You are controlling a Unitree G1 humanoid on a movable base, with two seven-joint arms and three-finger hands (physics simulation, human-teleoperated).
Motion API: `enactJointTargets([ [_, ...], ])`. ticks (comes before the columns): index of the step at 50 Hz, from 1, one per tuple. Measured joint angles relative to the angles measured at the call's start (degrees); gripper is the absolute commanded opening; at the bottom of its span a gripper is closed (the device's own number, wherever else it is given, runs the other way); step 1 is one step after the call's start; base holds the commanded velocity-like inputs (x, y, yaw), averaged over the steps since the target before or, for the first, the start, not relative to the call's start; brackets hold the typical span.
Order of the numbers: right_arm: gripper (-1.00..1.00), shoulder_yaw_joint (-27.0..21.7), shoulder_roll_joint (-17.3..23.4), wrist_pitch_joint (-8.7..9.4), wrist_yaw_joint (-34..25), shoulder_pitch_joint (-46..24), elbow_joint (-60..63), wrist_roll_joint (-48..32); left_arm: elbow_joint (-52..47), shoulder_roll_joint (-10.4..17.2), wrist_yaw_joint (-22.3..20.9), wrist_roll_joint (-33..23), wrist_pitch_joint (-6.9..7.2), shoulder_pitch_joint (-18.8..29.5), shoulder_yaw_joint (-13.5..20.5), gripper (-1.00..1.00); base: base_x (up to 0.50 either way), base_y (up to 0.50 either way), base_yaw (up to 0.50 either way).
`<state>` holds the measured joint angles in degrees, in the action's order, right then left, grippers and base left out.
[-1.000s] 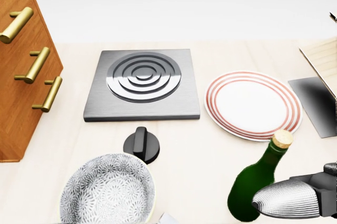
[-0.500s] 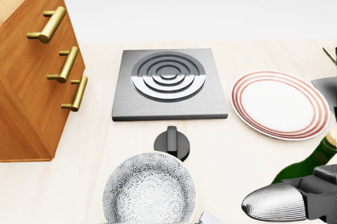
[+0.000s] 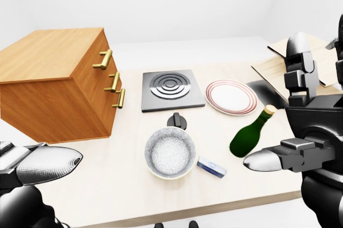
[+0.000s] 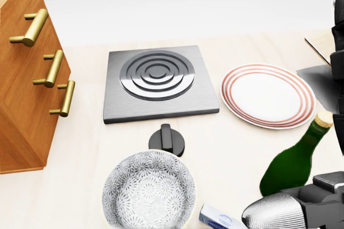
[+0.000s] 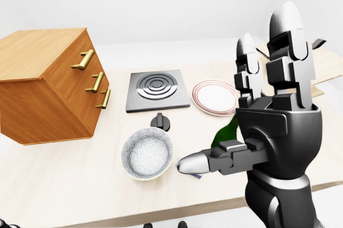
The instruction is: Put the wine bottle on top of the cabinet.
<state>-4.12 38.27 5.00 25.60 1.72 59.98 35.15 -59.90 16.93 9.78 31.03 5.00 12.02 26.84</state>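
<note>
Swinging across the last second, the head view had carried the cabinet first further into frame and then back toward the left edge, while the hob, plate and bowl slid sideways together; that read as the camera turning, not as things moving on the bench.

The wine bottle stood upright near the bench's right edge, just below the plate's rim in the left-eye view, its cork clear and its green body unobstructed there. Half a second before, it had been half cut off at the head view's right border; at this moment most of its length showed again.

The right hand was raised beside the bottle with its fingers side by side and pointing upward, the thumb jutting left, nothing held. It looked close to the bottle, but no finger wrapped round the glass. The left hand hung low at the bench's left corner; only one rounded fingertip showed, so whether it was spread or closed could not be told.

Judged against the task, the grasp was not yet made: the bottle rested on the bench, well apart from the cabinet at the left edge. The knob and a small blue-and-white packet lay between, near the bowl.
</note>
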Motion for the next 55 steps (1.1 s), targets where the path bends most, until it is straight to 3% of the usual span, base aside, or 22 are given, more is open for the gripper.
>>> enactJointTargets([
  [15, 1.00, -3.74, 1.81, 0.00, 3.08, 1.97, 0.02, 6.42, 0.04, -1.08, -1.47, -1.70, 0.00, -0.12, -0.44, 1.00, -0.05, -0.01, -0.10],
  [27, 1.00, -6.59, 11.30, 0.00, 4.40, 7.17, 0.02, 13.93, 0.12, -1.62, -2.47, -2.26, 0.00, -0.54, -0.12, 1.00, 0.00, 0.00, 0.00],
  [32, 1.00, -10.07, 15.17, -0.52, 4.14, 13.92, 0.02, 15.21, 0.11, -1.67, -2.62, -2.07, 0.00, -0.85, -0.02, 1.00, 0.00, 0.00, 0.00],
  [37, 1.00, -15.15, 9.35, -7.04, -0.93, 31.09, -0.01, 9.13, 0.03, -1.11, -1.99, -0.71, 0.00, -1.77, -0.18, 1.00, 0.00, 0.00, 0.00],
  [40, 1.00, -17.10, 6.13, -10.00, -3.68, 40.41, -0.01, 6.33, -0.01, -0.72, -1.50, 0.12, 0.00, -2.17, -0.23, 1.00, 0.00, 0.00, 0.00],
  [47, 1.00, -19.88, 0.04, -10.00, -8.86, 55.53, -0.04, 1.86, -0.06, -0.42, -1.01, 0.92, 0.00, -2.92, -0.64, 1.00, 0.00, 0.00, 0.00],
  [55, 1.00, -20.48, -5.05, -10.00, -12.94, 64.05, -0.05, -1.81, -0.08, -0.29, -0.80, 1.35, 0.00, -3.66, -1.07, 1.00, 0.00, 0.00, 0.00],
])
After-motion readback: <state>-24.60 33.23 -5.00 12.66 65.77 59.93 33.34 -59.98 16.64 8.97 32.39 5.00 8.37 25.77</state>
